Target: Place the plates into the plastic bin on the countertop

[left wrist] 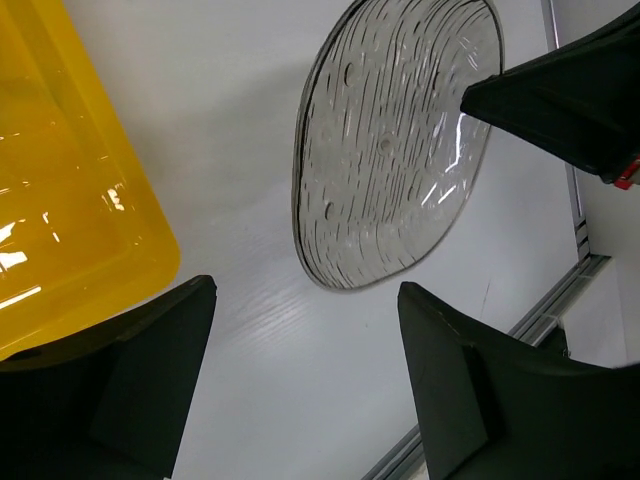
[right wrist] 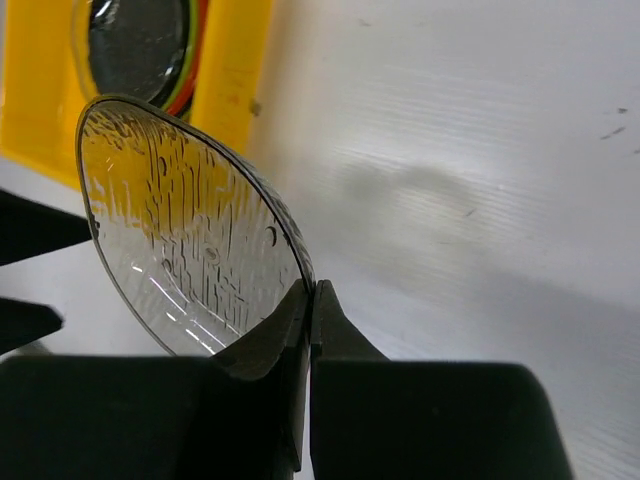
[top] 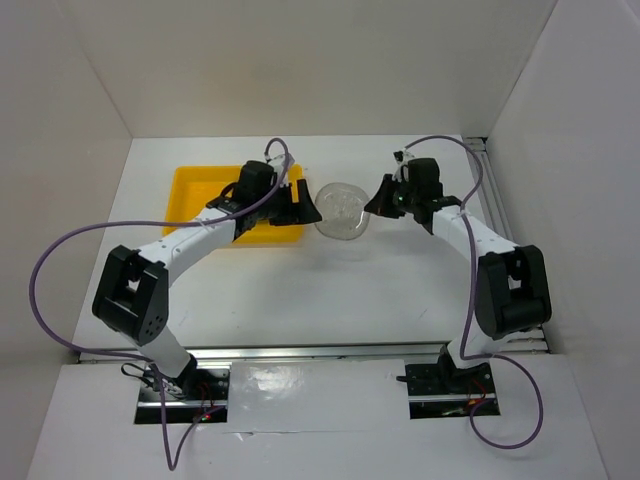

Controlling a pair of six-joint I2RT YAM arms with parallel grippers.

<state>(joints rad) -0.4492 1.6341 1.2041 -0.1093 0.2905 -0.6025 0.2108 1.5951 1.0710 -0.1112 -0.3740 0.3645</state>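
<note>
A translucent grey rounded-square plate with a ribbed texture hangs tilted above the white countertop, just right of the yellow bin. My right gripper is shut on the plate's right rim; the plate fills the left of that view. My left gripper is open and empty by the bin's right edge, its tips a short way from the plate. In the bin lies a stack with a black plate on top and green and orange rims beneath it.
White walls close in the countertop at the back and both sides. An aluminium rail runs along the right side, also in the left wrist view. Purple cables loop over both arms. The left arm covers part of the bin in the top view.
</note>
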